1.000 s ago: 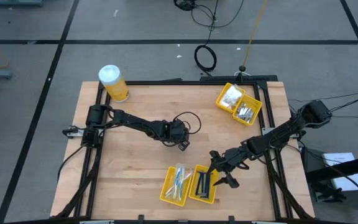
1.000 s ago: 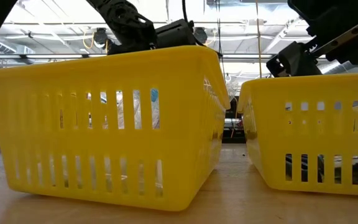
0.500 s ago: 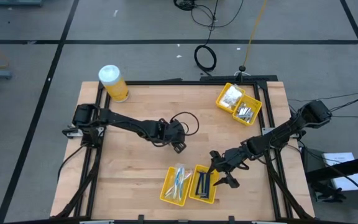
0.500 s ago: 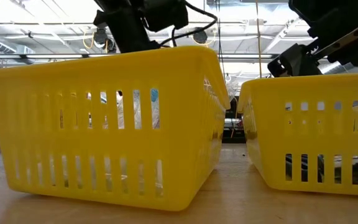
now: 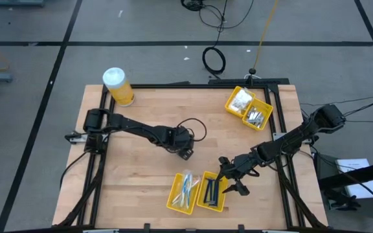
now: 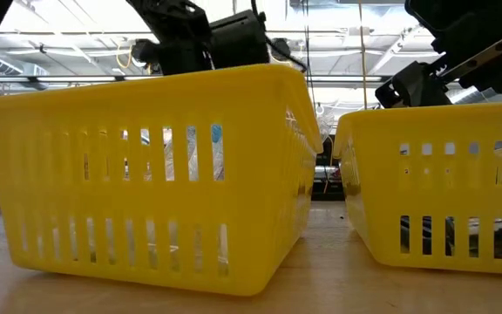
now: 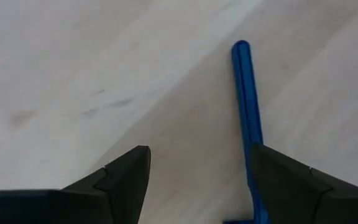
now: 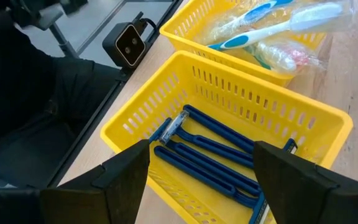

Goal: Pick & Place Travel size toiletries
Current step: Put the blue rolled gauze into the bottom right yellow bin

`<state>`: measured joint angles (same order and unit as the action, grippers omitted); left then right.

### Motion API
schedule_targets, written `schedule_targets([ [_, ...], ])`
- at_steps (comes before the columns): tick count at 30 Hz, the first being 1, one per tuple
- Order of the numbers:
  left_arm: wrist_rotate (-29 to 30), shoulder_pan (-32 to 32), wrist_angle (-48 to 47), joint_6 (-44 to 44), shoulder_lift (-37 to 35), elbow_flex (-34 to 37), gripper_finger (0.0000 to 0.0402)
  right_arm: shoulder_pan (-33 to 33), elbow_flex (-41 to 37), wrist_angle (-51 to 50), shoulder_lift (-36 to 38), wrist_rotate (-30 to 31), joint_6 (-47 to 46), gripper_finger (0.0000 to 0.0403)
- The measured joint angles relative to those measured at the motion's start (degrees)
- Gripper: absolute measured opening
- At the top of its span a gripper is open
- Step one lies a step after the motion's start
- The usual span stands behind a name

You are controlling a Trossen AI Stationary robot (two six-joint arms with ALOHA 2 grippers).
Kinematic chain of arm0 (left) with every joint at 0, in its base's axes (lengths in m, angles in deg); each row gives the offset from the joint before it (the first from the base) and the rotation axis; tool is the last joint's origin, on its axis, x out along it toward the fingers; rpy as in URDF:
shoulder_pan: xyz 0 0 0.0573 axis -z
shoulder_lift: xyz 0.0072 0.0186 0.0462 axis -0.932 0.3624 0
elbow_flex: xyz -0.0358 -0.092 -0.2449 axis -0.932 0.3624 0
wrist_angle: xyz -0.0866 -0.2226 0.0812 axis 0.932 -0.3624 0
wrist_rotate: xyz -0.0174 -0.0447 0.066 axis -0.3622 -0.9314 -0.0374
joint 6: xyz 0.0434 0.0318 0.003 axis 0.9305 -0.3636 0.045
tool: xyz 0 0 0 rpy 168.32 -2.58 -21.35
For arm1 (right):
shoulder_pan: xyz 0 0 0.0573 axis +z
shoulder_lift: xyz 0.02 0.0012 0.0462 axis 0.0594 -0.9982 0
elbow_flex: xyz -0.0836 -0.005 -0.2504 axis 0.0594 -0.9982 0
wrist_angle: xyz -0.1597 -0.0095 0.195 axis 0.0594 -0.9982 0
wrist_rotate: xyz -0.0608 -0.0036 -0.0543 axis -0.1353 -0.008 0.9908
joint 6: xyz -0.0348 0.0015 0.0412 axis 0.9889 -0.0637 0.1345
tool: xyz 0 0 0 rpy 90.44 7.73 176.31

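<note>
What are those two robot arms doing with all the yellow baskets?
They sort small bathroom things into bins. The left gripper is low over the table, fingers apart, with a blue razor lying flat beside one finger. The right gripper hangs open above the bin that holds more razors. Toothbrushes fill the next compartment.

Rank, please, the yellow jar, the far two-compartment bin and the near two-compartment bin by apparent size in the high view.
1. Near two-compartment bin.
2. Far two-compartment bin, clearly smaller; the margin is wide.
3. Yellow jar, clearly smallest.
</note>
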<state>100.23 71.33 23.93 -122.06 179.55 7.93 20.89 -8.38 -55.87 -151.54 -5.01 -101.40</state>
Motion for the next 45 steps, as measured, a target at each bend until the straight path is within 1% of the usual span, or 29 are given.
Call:
schedule_targets([
  [3, -2.09, 0.74, 2.92, -0.25, 2.41, -0.36, 0.0271, 0.00, 0.01, -0.01, 0.00, 0.02, 0.00, 0.0270],
  [6, -3.01, 1.12, 3.12, -1.72, 4.40, -0.47, 0.0271, 0.00, 0.00, 0.01, 0.00, 0.04, 0.00, 0.0270],
  [11, -3.94, 1.30, 3.02, -1.82, 4.96, -0.47, 0.0258, 0.00, 0.00, 0.03, 0.00, 0.07, 0.00, 0.0270],
  [16, -1.24, 1.19, 2.76, 3.69, 2.95, -0.21, 0.0239, 0.02, 0.01, 0.06, -0.02, 0.13, 0.00, 0.0270],
  [20, 2.18, 0.92, 1.58, 4.76, 0.26, 0.13, 0.0230, 0.02, 0.00, 0.03, -0.02, 0.18, 0.00, 0.0270],
  [23, 2.74, 0.93, 1.08, 5.19, -1.44, 0.30, 0.0228, 0.02, 0.00, 0.07, -0.02, 0.21, -0.01, 0.0270],
  [27, 2.24, 1.31, 0.74, 2.95, -3.44, 0.12, 0.0227, 0.02, 0.00, 0.01, -0.02, 0.20, 0.00, 0.0270],
  [33, 1.67, 3.15, 0.67, -0.85, -3.60, 0.12, 0.0227, 0.00, 0.01, 0.04, -0.02, 0.22, 0.00, 0.0270],
  [39, 1.61, 4.65, -0.82, -3.33, -0.39, 0.01, 0.0227, 0.00, 0.02, 0.09, -0.02, 0.24, 0.00, 0.0270],
  [45, 1.73, 4.47, -1.71, -5.38, 3.01, -0.27, 0.0227, 0.00, 0.00, 0.08, -0.02, 0.24, -0.01, 0.0270],
])
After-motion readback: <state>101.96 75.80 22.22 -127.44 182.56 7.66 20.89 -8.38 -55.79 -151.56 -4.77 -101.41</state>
